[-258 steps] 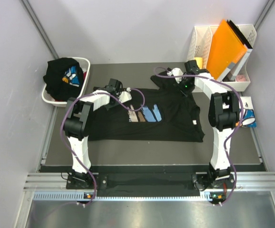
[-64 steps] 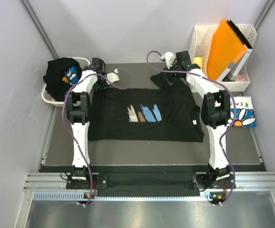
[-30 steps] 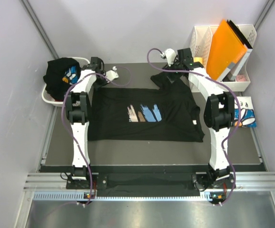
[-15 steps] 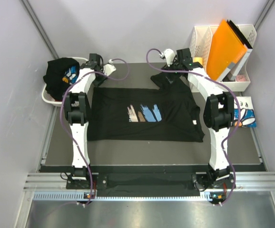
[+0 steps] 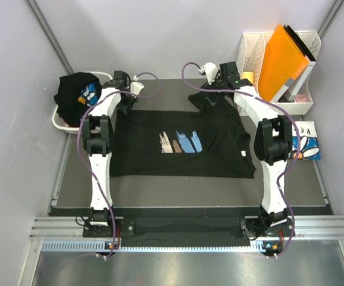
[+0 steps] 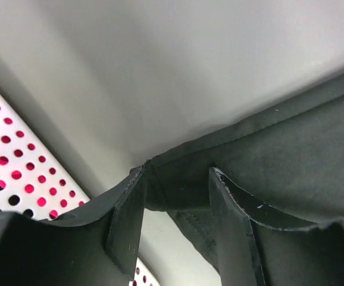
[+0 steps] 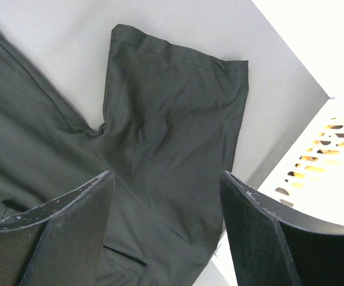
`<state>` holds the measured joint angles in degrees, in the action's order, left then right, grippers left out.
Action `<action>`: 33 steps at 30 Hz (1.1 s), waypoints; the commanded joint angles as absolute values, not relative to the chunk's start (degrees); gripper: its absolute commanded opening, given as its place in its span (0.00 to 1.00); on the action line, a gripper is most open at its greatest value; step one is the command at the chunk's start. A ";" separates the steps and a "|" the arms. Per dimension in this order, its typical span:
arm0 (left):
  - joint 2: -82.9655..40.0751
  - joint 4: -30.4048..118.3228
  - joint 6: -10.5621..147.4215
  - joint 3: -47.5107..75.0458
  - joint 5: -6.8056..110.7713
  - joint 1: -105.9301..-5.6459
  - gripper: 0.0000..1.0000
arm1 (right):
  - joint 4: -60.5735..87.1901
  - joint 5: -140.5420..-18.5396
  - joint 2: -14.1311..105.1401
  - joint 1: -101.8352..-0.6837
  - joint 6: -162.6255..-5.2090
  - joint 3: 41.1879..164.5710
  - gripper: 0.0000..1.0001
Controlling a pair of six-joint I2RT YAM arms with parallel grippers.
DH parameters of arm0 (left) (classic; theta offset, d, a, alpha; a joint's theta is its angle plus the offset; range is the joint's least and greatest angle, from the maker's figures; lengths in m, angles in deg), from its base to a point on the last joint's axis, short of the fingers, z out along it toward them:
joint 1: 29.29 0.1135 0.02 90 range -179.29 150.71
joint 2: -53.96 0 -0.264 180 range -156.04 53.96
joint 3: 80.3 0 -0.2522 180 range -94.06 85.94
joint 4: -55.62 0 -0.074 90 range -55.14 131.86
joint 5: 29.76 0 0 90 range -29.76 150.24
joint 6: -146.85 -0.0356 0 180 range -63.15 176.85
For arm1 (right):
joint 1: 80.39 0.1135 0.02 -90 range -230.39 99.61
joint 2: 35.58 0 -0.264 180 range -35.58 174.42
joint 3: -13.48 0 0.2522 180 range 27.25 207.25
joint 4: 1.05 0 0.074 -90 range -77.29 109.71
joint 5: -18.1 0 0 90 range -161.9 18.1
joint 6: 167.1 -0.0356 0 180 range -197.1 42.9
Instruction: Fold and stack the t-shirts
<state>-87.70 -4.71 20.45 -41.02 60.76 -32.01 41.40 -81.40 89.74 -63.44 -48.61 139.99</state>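
I count three tees: a black bundle (image 5: 75,95) in the basket (image 5: 58,122), a black tee (image 5: 178,161) flat on the desk (image 5: 160,187), and a white tee (image 5: 310,146) half hidden behind the right arm (image 5: 271,140). Left fingers (image 6: 231,232) released at the flat tee's sleeve hem; right fingers (image 7: 71,226) released above its other sleeve.

Dark grey worktop (image 5: 178,185). Spread out flat in the middle, a black t-shirt (image 5: 219,149) with blue, white and tan paint strokes. At the far left corner, a white basket (image 5: 107,78). At the far right corner, a white file rack (image 5: 249,50). By the right edge, a folded white t-shirt (image 5: 307,146) with a blue daisy.
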 commanded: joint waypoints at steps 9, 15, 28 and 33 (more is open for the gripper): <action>-88.07 -1.92 21.78 -42.21 62.88 -31.14 0.51 | 38.82 -81.04 87.12 -62.54 -47.75 139.92 0.71; -88.68 -1.83 21.43 -43.96 63.50 -30.17 0.51 | 38.91 -80.95 87.29 -62.28 -47.40 140.18 0.71; -91.85 -3.23 18.09 -44.76 58.59 -29.64 0.51 | 38.55 -80.60 87.21 -61.31 -46.34 140.80 0.70; -93.08 -3.32 18.00 -44.58 57.34 -29.64 0.51 | 38.38 -80.08 86.86 -61.05 -45.90 140.80 0.70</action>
